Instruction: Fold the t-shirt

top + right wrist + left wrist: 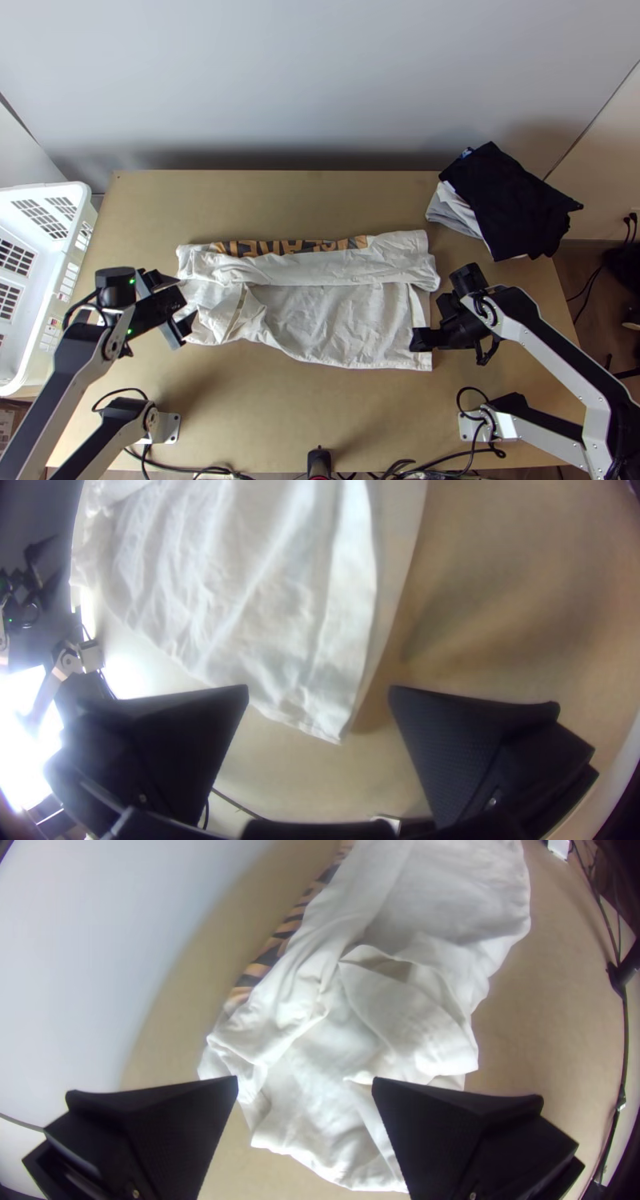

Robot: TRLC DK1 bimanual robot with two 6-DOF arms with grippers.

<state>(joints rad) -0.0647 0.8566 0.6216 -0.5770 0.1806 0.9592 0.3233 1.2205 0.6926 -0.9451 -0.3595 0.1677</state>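
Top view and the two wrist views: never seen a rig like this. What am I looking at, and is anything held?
Two robot arms, left and right, stand at a light wooden table. The top view looks down from above the near edge; each wrist view comes from a camera on that arm, its own black fingers at the bottom.

On the table lies a white t-shirt with an orange-and-black print, partly folded along its far side and bunched at its left end. A pile of black and pale cloth sits far right, a white plastic basket at the left.

The left gripper and right gripper are open at opposite ends of the shirt, seemingly holding nothing.
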